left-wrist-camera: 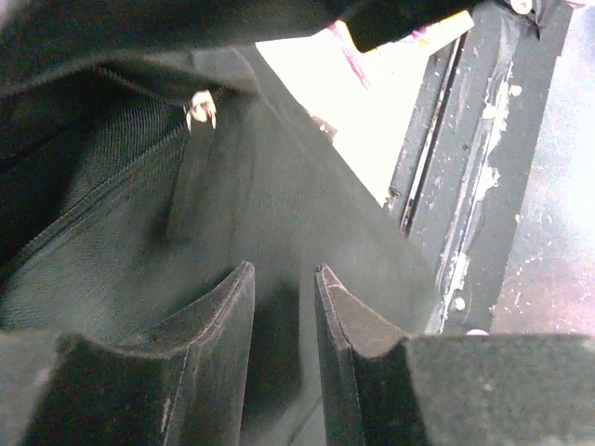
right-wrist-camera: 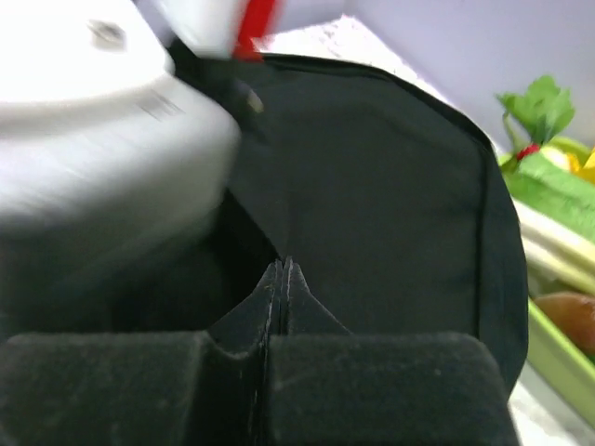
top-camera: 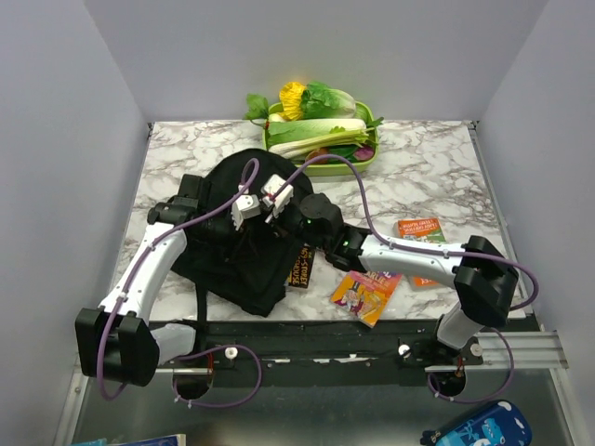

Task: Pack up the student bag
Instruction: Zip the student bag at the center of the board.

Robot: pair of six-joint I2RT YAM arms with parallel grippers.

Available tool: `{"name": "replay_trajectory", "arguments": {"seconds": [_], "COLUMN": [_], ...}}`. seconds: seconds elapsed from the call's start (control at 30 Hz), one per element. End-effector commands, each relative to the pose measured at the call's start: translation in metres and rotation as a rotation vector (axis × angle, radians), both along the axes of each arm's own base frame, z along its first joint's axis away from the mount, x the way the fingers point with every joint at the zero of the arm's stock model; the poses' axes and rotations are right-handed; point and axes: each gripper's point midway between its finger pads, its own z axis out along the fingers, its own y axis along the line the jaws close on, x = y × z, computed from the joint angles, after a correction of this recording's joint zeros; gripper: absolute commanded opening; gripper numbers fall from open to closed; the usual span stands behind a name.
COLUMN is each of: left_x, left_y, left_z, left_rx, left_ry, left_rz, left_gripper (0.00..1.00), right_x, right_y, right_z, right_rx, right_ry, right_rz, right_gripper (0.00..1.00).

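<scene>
Left gripper (top-camera: 244,210) hangs part released over the bag (top-camera: 232,269), nothing between its fingers (left-wrist-camera: 223,316). That bag lies left of centre on the table (top-camera: 437,177), near the front edge. Right gripper (top-camera: 276,197), just beside the left one, is clenched tip to tip against black cloth; whether it pinches any, I cannot tell. Books (top-camera: 365,293) lie right of the bag.

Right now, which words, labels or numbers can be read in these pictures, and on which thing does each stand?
On the dark book beside the student bag: yellow lettering, too small to read.
On the orange book: white title, too small to read.
On the colourful book: print, too blurred to read.
In both wrist views: no text.
</scene>
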Motion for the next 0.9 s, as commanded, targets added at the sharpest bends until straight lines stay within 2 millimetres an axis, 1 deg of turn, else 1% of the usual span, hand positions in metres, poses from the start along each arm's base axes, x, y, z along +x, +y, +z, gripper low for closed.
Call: {"name": "replay_trajectory", "arguments": {"seconds": [0.0, 0.1, 0.2, 0.23, 0.3, 0.33, 0.37, 0.4, 0.43, 0.47, 0.53, 0.57, 0.63, 0.67, 0.77, 0.8, 0.87], "left_x": [-0.009, 0.000, 0.011, 0.016, 0.025, 0.027, 0.029, 0.027, 0.027, 0.033, 0.032, 0.039, 0.043, 0.049, 0.052, 0.051, 0.045], "left_y": [0.000, 0.002, 0.000, -0.002, -0.008, -0.009, -0.013, -0.020, -0.025, -0.028, -0.036, -0.038, -0.040, -0.042, -0.048, -0.051, -0.058], "left_z": [-0.006, -0.014, -0.013, -0.014, -0.011, -0.014, -0.014, -0.015, -0.019, -0.020, -0.031, -0.033, -0.043, -0.043, -0.047, -0.046, -0.050], "left_rx": [-0.013, 0.015, 0.010, 0.010, 0.008, 0.024, 0.027, 0.029, 0.033, 0.039, 0.048, 0.044, 0.052, 0.046, 0.035, 0.026, 0.033], "left_ry": [0.006, 0.000, -0.007, -0.012, -0.038, -0.037, -0.045, -0.032, -0.022, -0.042, -0.011, -0.028, 0.000, -0.019, -0.026, -0.022, -0.014], "left_rz": [-0.035, -0.023, 0.000, 0.008, 0.010, 0.008, 0.000, -0.010, -0.015, -0.006, -0.002, 0.005, 0.022, 0.026, 0.018, 0.005, -0.031], "left_gripper": [0.40, 0.40, 0.40, 0.40, 0.41, 0.41, 0.41, 0.41, 0.42, 0.42, 0.43, 0.44, 0.45, 0.46, 0.46, 0.46, 0.46], "right_x": [0.008, 0.008, 0.010, 0.007, 0.008, 0.004, 0.004, 0.003, 0.002, 0.001, 0.000, 0.000, 0.001, 0.002, 0.003, 0.007, 0.007], "right_y": [-0.010, -0.012, -0.010, -0.007, -0.005, 0.001, 0.004, 0.006, 0.008, 0.009, 0.011, 0.011, 0.010, 0.009, 0.005, 0.001, 0.001], "right_z": [-0.018, -0.035, -0.038, -0.042, -0.041, -0.041, -0.040, -0.041, -0.040, -0.044, -0.043, -0.044, -0.043, -0.044, -0.044, -0.043, -0.042], "right_rx": [0.096, 0.090, 0.115, 0.124, 0.134, 0.157, 0.165, 0.168, 0.177, 0.175, 0.188, 0.191, 0.207, 0.212, 0.247, 0.259, 0.291], "right_ry": [0.070, 0.115, 0.166, 0.196, 0.213, 0.257, 0.270, 0.283, 0.300, 0.312, 0.332, 0.340, 0.360, 0.371, 0.423, 0.434, 0.488], "right_rz": [0.005, 0.001, 0.012, 0.029, 0.037, 0.064, 0.072, 0.079, 0.094, 0.096, 0.104, 0.103, 0.103, 0.103, 0.110, 0.105, 0.123], "right_gripper": [0.01, 0.01, 0.01, 0.01, 0.01, 0.01, 0.01, 0.01, 0.01, 0.01, 0.01, 0.01, 0.01, 0.01, 0.01, 0.01, 0.01]}}
